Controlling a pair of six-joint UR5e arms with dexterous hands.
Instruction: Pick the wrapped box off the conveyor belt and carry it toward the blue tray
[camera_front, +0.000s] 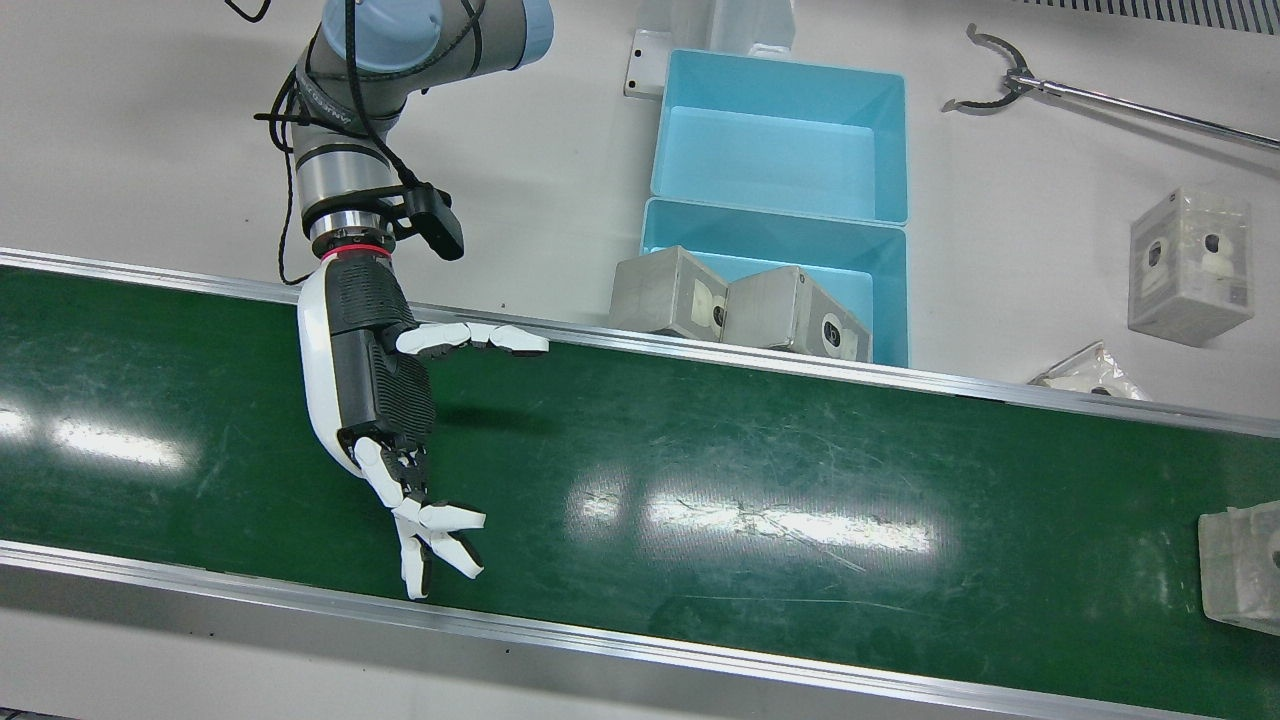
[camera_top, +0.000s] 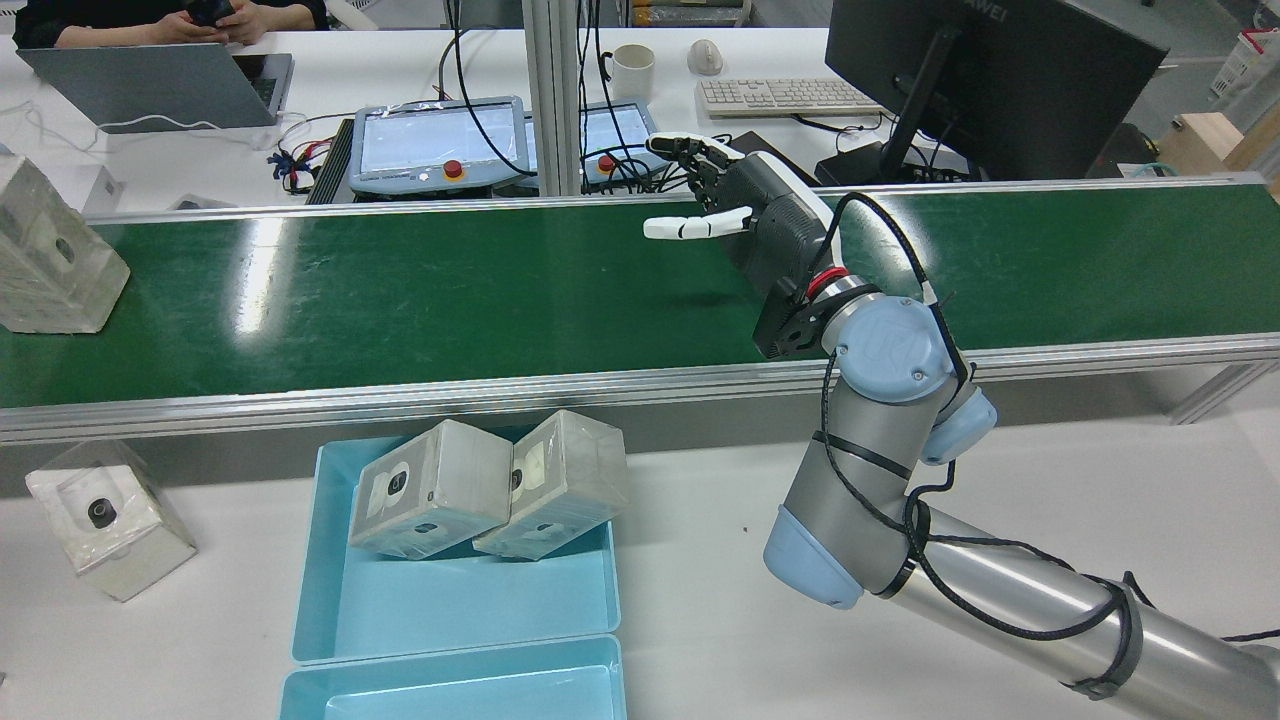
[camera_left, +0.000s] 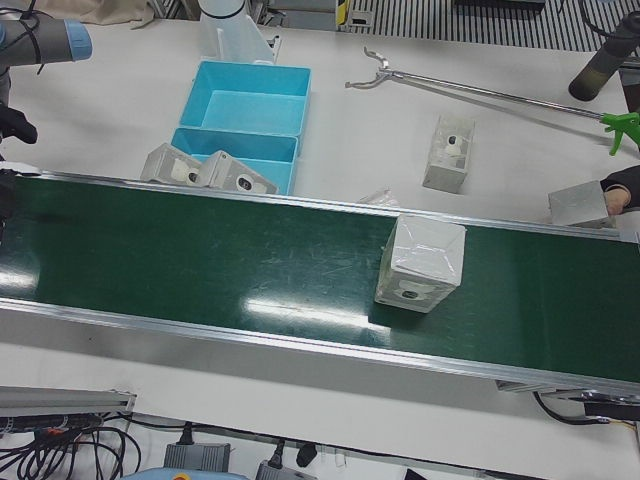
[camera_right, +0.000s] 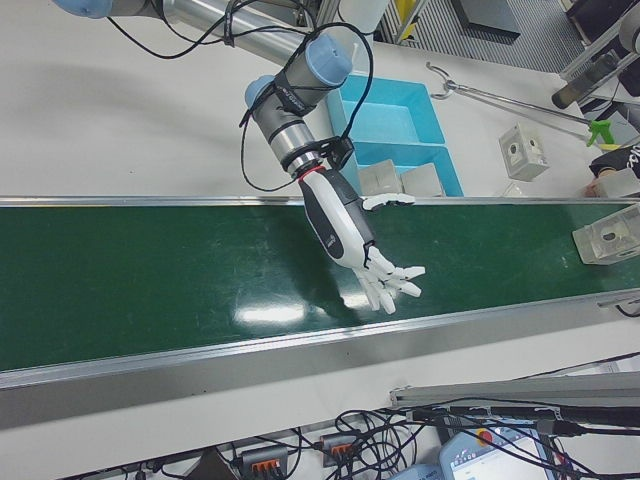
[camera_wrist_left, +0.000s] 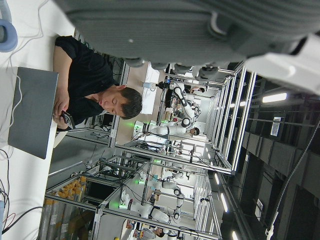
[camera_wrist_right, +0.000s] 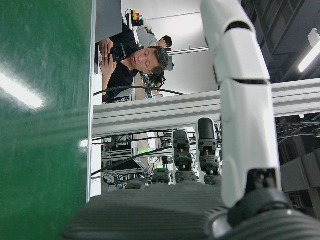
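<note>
A wrapped box (camera_left: 422, 264) in clear film stands on the green conveyor belt (camera_front: 700, 480). It shows at the belt's right edge in the front view (camera_front: 1245, 580) and at the far left in the rear view (camera_top: 50, 265). My right hand (camera_front: 380, 400) hovers over the belt far from the box, open and empty, with fingers spread; it also shows in the rear view (camera_top: 760, 215). Two blue trays (camera_front: 800, 245) sit beside the belt. Only parts of my left hand's palm (camera_wrist_left: 165, 30), thumb and fingers show, in its own view.
Two wrapped boxes (camera_front: 670, 295) (camera_front: 795, 312) lean in the nearer blue tray; the farther tray (camera_front: 780, 150) holds nothing. A loose wrapped box (camera_front: 1190, 265), crumpled film (camera_front: 1085, 375) and a long reaching tool (camera_front: 1100, 100) lie on the white table. A person's hand holds a box (camera_left: 585, 205).
</note>
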